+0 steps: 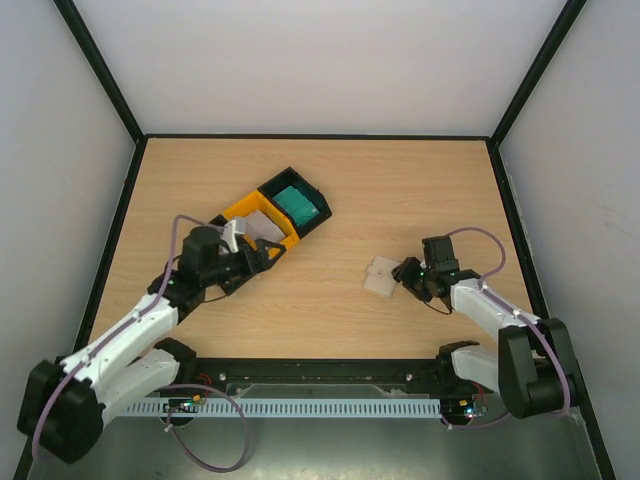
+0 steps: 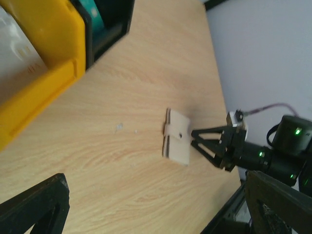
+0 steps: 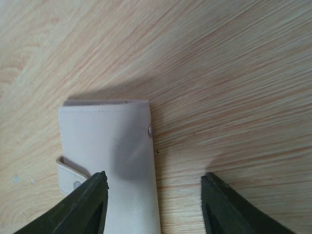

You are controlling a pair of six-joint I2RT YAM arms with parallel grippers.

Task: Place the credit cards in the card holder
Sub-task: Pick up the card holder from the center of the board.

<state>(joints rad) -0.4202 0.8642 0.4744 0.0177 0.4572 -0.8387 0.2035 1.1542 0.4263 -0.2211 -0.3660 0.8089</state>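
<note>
At the right fingers [image 3: 90, 204]: parted part-way, gripping nothing, low over the table [image 3: 234, 63]. Directly under and ahead of them, the card holder [image 3: 107, 151], folded, flat on the wood, snap strap at its left side in the wrist view. Long axis pointing straight away from the wrist, so crosswise to the closing line. Offset left of the gap, with one finger over its face and only its right edge between the two. By judgement, needs a small sideways shift toward the holder before any pinch across the short width.

At the left fingers [image 2: 39, 209]: spread wide, holding nothing, just beside the yellow tray [image 1: 240, 212], well apart from the holder. Nearer arm by far: the right.

Counted: one card holder. Three trays, the yellow between two black ones [image 1: 300, 180], touching end to end. Credit cards [image 1: 297, 203] in two visible stacks, teal in one black tray, a pale stack [image 1: 262, 226] in the yellow. Single cards too thin to number.
</note>
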